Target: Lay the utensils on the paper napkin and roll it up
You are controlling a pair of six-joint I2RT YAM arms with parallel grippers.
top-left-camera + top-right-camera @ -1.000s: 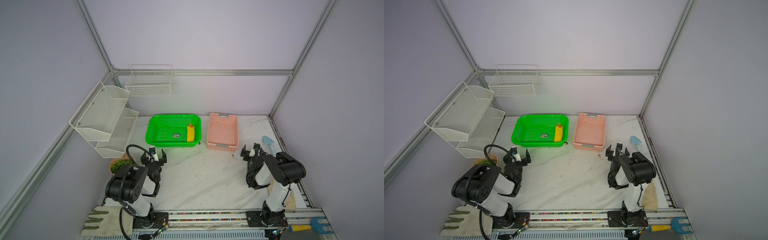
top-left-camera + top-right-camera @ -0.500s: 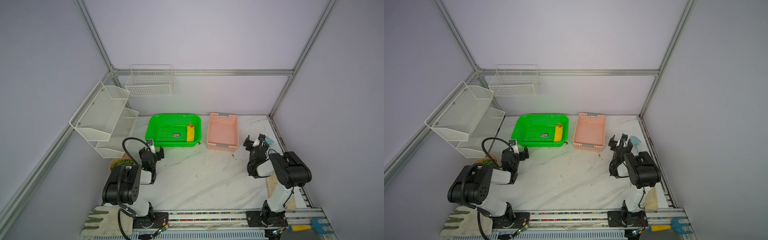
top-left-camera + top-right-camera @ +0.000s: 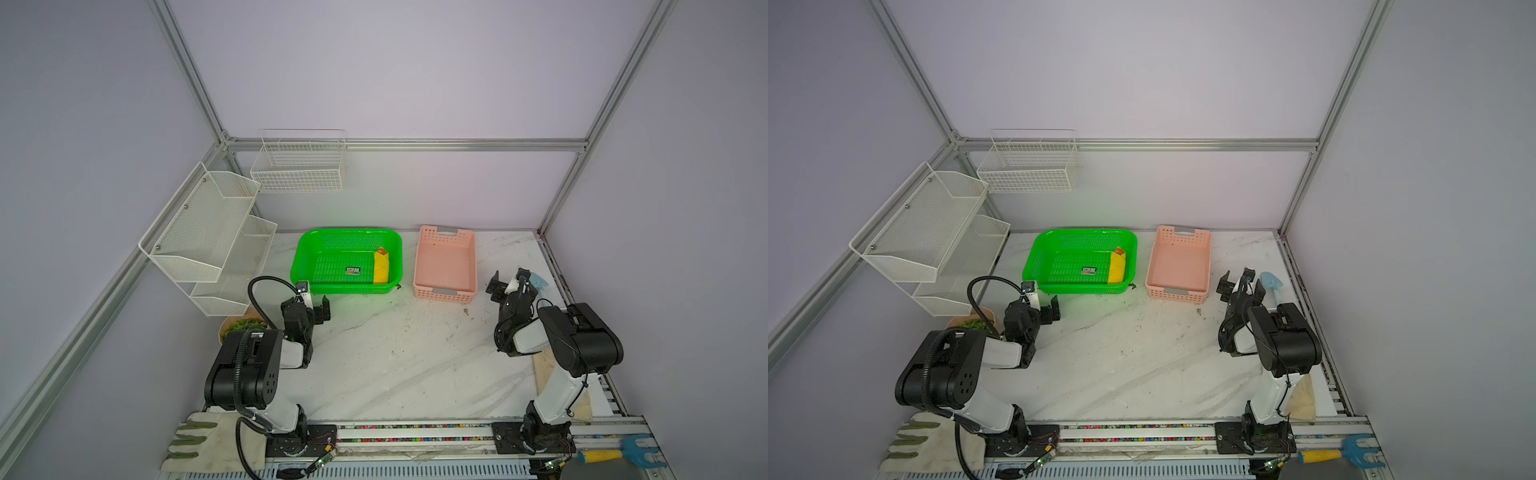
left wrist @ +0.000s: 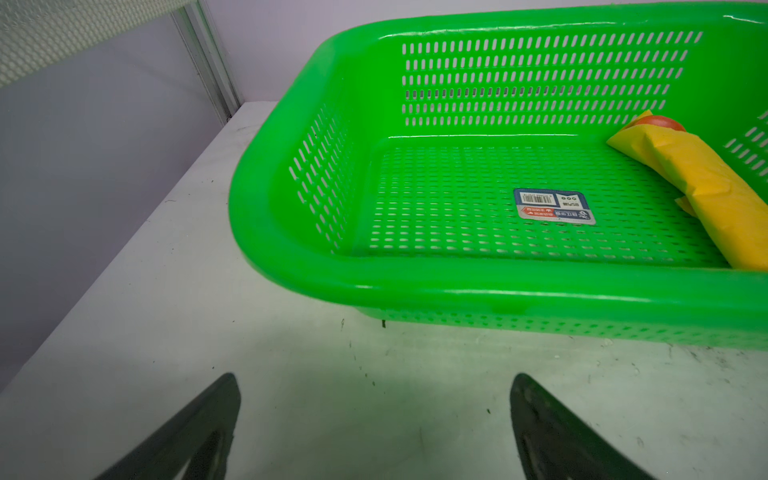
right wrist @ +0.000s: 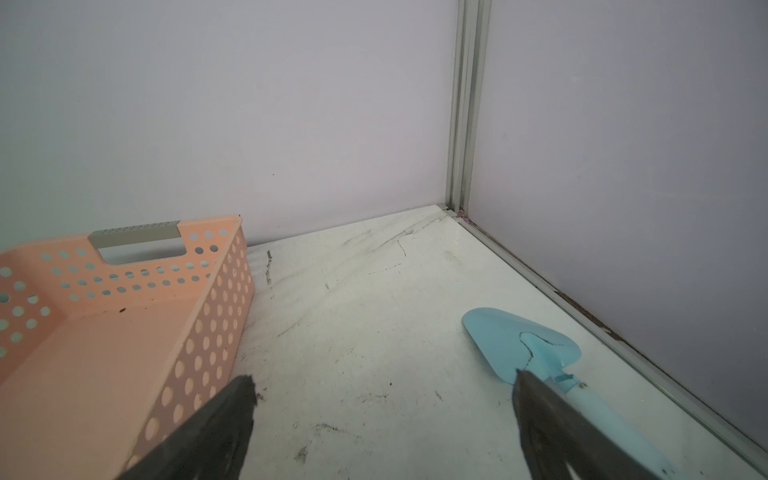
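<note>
A white marble table [image 3: 395,353] sits inside lilac walls with an aluminium frame. Two baskets stand side by side at the back: one green basket [image 3: 300,257] [image 3: 1034,257] [image 4: 457,286] and one pink basket [image 3: 444,266] [image 3: 1177,266] [image 5: 104,353], with nothing in the pink one.

The one napkin [image 3: 381,268] [image 3: 1117,268] [image 4: 706,183] lies rolled up inside the green basket, along its right wall. One orange utensil [image 3: 381,251] [image 4: 660,121] tip pokes out of the roll's far end. How many pieces are inside the roll cannot be told.

Two arms are in view. The left gripper [image 3: 309,305] [image 4: 374,386] hangs just in front of the green basket's near left corner, its jaws spread wide with nothing between them. The right gripper [image 3: 510,282] [image 5: 384,380] hangs to the right of the pink basket, also spread wide and holding nothing. One light-blue trowel [image 3: 539,281] [image 3: 1271,282] [image 5: 507,336] lies just beside it; in the right wrist view one finger overlaps its handle, and whether they touch cannot be told.

One two-tier mesh shelf [image 3: 208,232] hangs on the left wall and one wire basket [image 3: 299,166] on the back wall. One pot [image 3: 237,326] of greenery stands under the shelf. Gloves [image 3: 199,440] lie at the front left and one rake [image 3: 615,453] [image 3: 1337,453] at the front right.
</note>
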